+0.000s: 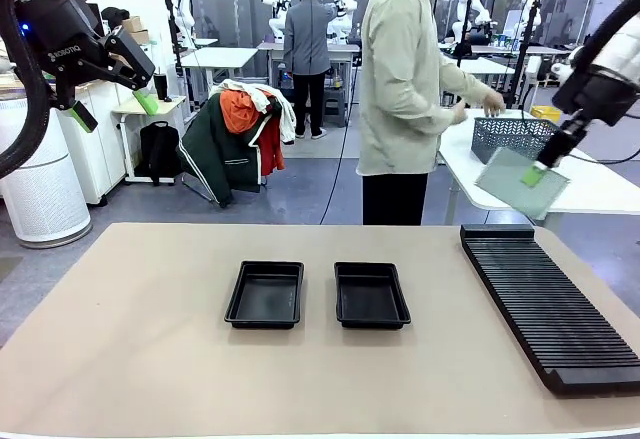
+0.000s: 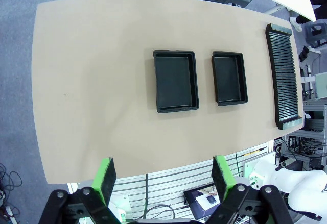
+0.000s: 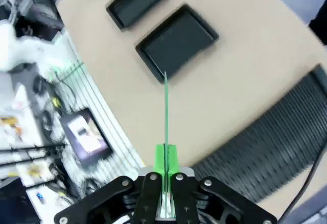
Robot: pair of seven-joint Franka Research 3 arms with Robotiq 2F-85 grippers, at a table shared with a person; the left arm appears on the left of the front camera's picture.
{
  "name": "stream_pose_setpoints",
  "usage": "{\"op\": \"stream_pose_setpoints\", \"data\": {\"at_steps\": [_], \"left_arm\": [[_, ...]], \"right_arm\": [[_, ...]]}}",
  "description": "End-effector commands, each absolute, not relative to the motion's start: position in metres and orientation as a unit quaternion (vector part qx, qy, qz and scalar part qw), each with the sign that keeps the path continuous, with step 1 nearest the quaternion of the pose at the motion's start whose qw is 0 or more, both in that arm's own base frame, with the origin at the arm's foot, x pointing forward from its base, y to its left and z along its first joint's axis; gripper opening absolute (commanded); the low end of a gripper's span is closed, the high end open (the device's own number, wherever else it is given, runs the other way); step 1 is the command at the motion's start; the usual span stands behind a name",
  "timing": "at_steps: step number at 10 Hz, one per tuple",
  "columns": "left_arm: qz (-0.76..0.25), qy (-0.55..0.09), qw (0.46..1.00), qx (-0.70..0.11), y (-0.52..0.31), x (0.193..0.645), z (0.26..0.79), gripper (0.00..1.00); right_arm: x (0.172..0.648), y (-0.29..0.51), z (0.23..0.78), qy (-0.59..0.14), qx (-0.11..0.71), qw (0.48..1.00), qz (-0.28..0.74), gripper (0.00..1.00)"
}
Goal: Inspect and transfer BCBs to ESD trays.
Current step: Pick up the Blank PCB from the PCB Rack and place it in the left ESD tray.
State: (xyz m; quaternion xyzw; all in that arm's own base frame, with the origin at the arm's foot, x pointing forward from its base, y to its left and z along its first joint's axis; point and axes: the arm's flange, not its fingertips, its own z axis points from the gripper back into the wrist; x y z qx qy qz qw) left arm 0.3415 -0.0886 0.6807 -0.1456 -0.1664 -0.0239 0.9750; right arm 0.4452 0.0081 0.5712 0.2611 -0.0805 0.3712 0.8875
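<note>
Front view is showing me the right gripper (image 1: 537,171) hanging high off the tabletop (image 1: 150,359), its green pads pressing together on one edge of a BCB (image 1: 518,187). The board is tilting in the air, appearing just above the far end of the black slotted rack (image 1: 550,304), and it is touching nothing but the gripper. That rack is lying along the tabletop's right edge, running from the far right corner toward the near edge. In the right wrist view I am seeing the board edge-on as a thin green line rising from between the clamped pads, with the tabletop well below it. The left-hand ESD tray (image 1: 266,325) and the right-hand ESD tray (image 1: 374,324) are sitting side by side near the middle of the tabletop, apart from each other and well apart from the rack, both showing their black floors. The left gripper (image 1: 115,109) is hovering high beyond the tabletop's left edge, and in the left wrist view its two green-tipped fingers (image 2: 106,178) are standing spread wide with nothing between them. A person (image 1: 400,79) is standing past the far edge, reaching a hand (image 1: 492,105) toward a grey mesh basket (image 1: 510,139) on a white side table.
</note>
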Motion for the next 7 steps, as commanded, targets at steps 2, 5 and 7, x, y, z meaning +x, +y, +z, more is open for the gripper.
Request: {"op": "stream_pose_setpoints", "data": {"at_steps": [2, 5, 7], "left_arm": [[-0.024, -0.167, 0.974, -0.149, -0.089, 0.340, 0.679, 1.00], [-0.024, -0.167, 0.974, -0.149, -0.089, 0.340, 0.679, 1.00], [-0.024, -0.167, 0.974, -0.149, -0.089, 0.340, 0.679, 1.00]], "right_arm": [[0.448, 0.057, 0.545, -0.097, 0.341, 0.903, 0.245, 0.02], [0.445, 0.107, 0.507, -0.097, 0.404, 0.896, 0.155, 0.02], [0.440, 0.149, 0.473, -0.099, 0.440, 0.886, 0.106, 0.02]]}}
